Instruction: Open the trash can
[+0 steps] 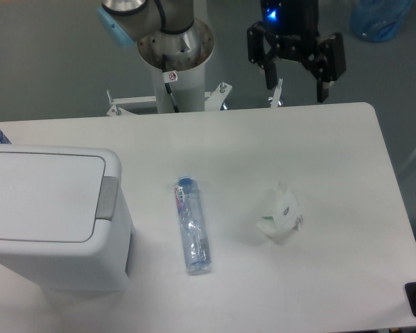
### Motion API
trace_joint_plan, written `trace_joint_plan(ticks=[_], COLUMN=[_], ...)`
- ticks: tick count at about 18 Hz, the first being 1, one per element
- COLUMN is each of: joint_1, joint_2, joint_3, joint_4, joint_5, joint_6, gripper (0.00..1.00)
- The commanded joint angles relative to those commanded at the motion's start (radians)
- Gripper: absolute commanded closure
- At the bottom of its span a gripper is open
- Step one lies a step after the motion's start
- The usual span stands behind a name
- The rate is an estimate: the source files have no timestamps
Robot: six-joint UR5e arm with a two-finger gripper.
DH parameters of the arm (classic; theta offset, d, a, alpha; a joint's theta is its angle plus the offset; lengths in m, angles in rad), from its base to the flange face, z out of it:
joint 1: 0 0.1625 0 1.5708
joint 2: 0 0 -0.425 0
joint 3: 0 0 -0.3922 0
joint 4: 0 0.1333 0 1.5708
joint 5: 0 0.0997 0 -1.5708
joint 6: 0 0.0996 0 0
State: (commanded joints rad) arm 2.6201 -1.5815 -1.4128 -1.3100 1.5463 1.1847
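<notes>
Counter [319, 152] carries everything, with the trash can [52, 215] at its left edge, lid shut. Right of the can lies a clear bottle [192, 224], then crumpled wrapper [281, 214]. Far beyond, off the counter's back edge, end effector [296, 82] hangs, fingers spread, empty.

Between the tool [296, 82] and trash can [52, 215], only a bottle [192, 224] and crumpled wrapper [281, 214] lie on the table [263, 139].

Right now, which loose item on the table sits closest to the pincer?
The crumpled white plastic wrapper, right of centre. The clear plastic bottle lies farther left, away from the open pincer.
</notes>
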Motion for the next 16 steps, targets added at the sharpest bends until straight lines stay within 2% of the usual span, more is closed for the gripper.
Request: trace_joint_plan(ticks=[2, 4, 7, 11, 16], joint_1=[-0.003, -0.005, -0.018, -0.087, -0.193], joint_2=[-0.008, -0.011, -0.025, -0.054, -0.103], joint_3=[0.002, -0.001, -0.006, -0.012, -0.012], joint_4=[0.009, 0.06, 0.097, 0.161, 0.164], joint_5=[-0.058, -0.122, -0.215, -0.212, -0.212], joint_6=[-0.115, -0.239, -0.417, -0.556, -0.726], gripper=[0.0, 0.0, 0.0, 0.0, 0.0])
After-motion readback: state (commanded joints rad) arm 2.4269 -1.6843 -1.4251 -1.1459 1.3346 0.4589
